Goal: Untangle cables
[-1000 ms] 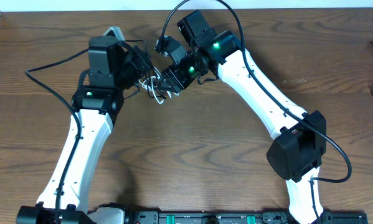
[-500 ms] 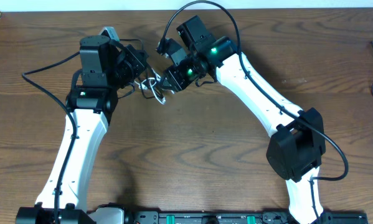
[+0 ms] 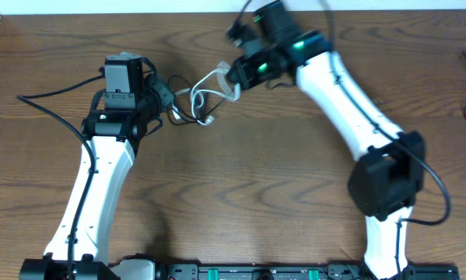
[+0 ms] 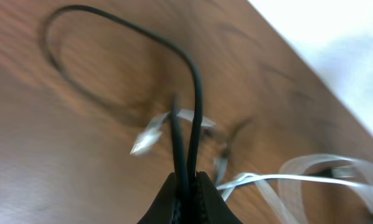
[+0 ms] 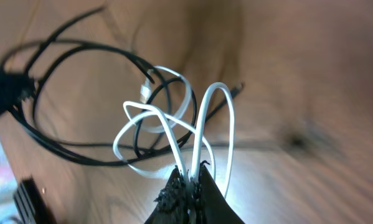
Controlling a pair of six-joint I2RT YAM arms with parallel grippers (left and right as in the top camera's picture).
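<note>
Drawn apart, right pincer [image 5: 189,179] clamps white cable [image 5: 222,93], left pincer [image 4: 187,182] black cable [image 4: 196,68].

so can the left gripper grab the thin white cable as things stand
Probably not yet: the thin white cable lies close, but the left gripper is shut on a thin black cable.

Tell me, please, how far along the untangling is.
Done so far: the left gripper is shut on the black cable, the right gripper on the white cable. In hand: the two grips sit apart, loops strung between. Left: white and black loops cross in the middle, so nothing is separated yet.
</note>
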